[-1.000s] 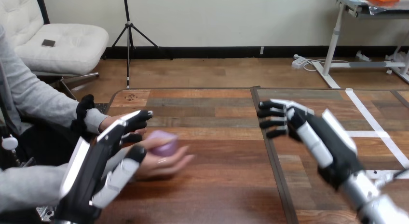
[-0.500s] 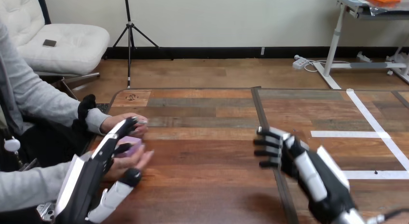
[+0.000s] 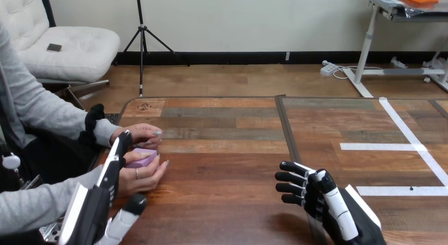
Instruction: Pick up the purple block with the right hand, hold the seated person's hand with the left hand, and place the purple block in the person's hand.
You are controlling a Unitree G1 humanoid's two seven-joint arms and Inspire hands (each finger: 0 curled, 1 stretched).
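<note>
The purple block [image 3: 141, 158] lies in the palm of the person's nearer hand [image 3: 143, 176] at the table's left edge. The person's farther hand [image 3: 140, 133] rests just behind the block, its fingers touching it. My left hand [image 3: 103, 195] comes up from the bottom left, open, with straight fingers [image 3: 122, 143] held above the person's nearer wrist and its thumb [image 3: 132, 207] below that hand, apart from it. It grips nothing. My right hand [image 3: 330, 203] hovers low over the table's near right part, open, fingers relaxed and pointing left, nothing in it.
The wooden table [image 3: 227, 150] has a dark seam [image 3: 287, 134] running front to back through its middle. White tape lines [image 3: 407, 146] mark its right half. The person's sleeves take up the left edge.
My right hand has dropped and pulled back toward the near edge. My left hand has drawn back and down. The person's hand with the block has moved left, and their other hand has stayed about where it was.
</note>
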